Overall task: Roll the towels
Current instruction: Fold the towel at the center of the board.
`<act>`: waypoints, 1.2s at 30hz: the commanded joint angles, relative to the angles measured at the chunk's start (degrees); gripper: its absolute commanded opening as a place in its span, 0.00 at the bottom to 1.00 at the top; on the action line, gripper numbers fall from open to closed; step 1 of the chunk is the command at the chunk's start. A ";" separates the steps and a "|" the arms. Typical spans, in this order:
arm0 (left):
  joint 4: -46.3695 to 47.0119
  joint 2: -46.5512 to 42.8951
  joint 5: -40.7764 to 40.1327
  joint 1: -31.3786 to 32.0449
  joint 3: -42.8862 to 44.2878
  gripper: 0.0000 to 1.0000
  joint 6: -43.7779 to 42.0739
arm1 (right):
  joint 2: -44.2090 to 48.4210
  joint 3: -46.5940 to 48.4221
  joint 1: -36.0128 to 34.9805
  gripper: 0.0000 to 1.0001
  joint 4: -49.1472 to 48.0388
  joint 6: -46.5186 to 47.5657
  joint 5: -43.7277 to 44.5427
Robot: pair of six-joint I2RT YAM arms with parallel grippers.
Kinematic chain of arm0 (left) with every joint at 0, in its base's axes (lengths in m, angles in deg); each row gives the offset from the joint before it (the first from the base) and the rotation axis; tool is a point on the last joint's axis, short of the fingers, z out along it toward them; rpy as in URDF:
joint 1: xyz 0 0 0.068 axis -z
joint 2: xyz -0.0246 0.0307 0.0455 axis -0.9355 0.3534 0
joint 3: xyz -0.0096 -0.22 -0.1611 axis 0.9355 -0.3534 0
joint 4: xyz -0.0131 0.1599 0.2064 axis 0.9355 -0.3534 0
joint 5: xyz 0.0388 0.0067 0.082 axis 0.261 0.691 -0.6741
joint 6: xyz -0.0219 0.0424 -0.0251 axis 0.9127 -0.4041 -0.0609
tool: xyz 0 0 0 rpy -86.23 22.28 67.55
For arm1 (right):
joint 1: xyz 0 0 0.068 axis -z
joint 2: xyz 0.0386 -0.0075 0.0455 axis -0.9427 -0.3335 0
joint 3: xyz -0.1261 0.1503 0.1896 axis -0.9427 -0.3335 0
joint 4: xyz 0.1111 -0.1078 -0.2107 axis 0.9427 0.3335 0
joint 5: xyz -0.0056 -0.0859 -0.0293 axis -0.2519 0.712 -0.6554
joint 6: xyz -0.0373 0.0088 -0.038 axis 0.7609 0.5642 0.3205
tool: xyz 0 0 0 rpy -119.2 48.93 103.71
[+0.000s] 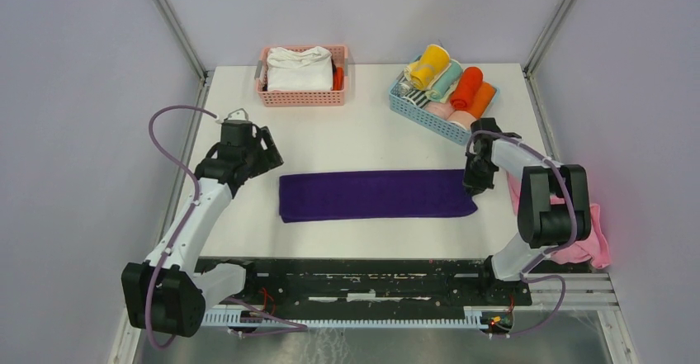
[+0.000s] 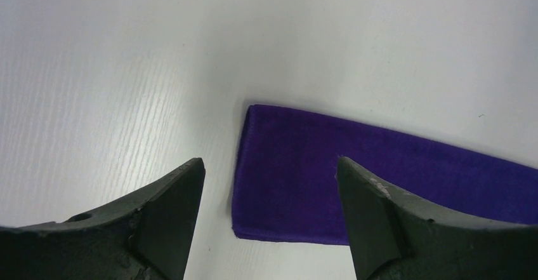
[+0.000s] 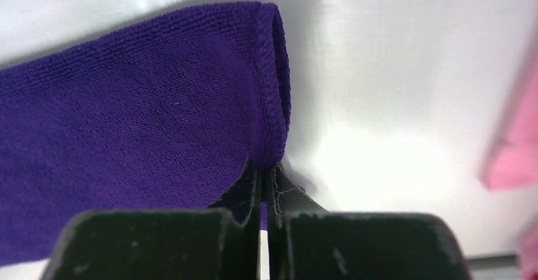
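Enclosing the scene are pale grey walls [image 1: 74, 92] with metal corner posts [image 1: 173, 21], and within them a white surface [image 1: 371, 137] runs from its near edge to the far wall. A purple towel [image 1: 376, 196] lies flat across its centre as a long folded band running left to right, set back from the near edge. Open white room lies between the towel and the baskets. At the far edge a pink basket [image 1: 302, 97] holds folded white towels [image 1: 299, 71]. At the far right a blue basket [image 1: 417, 110] sits at an angle, filled with rolled towels [image 1: 466, 87] in yellow, green, orange and pink. A pink cloth [image 1: 588, 244] hangs over the surface's right edge beside the right arm [image 1: 545, 199]. The left pincer [image 2: 269, 166] is spread wide at the towel's left short end, which shows between its fingers; they are well above the cloth, not touching it. The right pincer [image 3: 265, 169] is pressed together, pinching the hem at the towel's right end.
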 commanded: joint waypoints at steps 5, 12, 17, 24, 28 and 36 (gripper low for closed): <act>4.76 0.93 11.95 -0.23 -1.54 0.83 -4.05 | -0.97 14.79 3.62 0.00 14.33 1.00 31.79; 7.36 5.28 23.59 -0.09 -2.99 0.79 -1.61 | 2.02 20.03 0.29 0.00 17.04 2.21 33.47; 13.99 7.56 30.06 3.00 -6.91 0.74 6.46 | 6.44 19.02 -8.67 0.00 16.99 0.64 19.23; 22.87 12.84 28.76 9.75 -13.42 0.63 15.91 | 9.53 17.76 -20.52 0.00 14.53 -4.96 5.33; 27.46 15.42 29.00 12.00 -15.60 0.56 18.15 | 8.46 18.07 -27.23 0.00 11.49 -8.57 1.98; 29.67 20.28 27.40 16.33 -15.42 0.41 19.55 | -0.60 26.20 -40.88 0.01 11.10 -14.01 3.12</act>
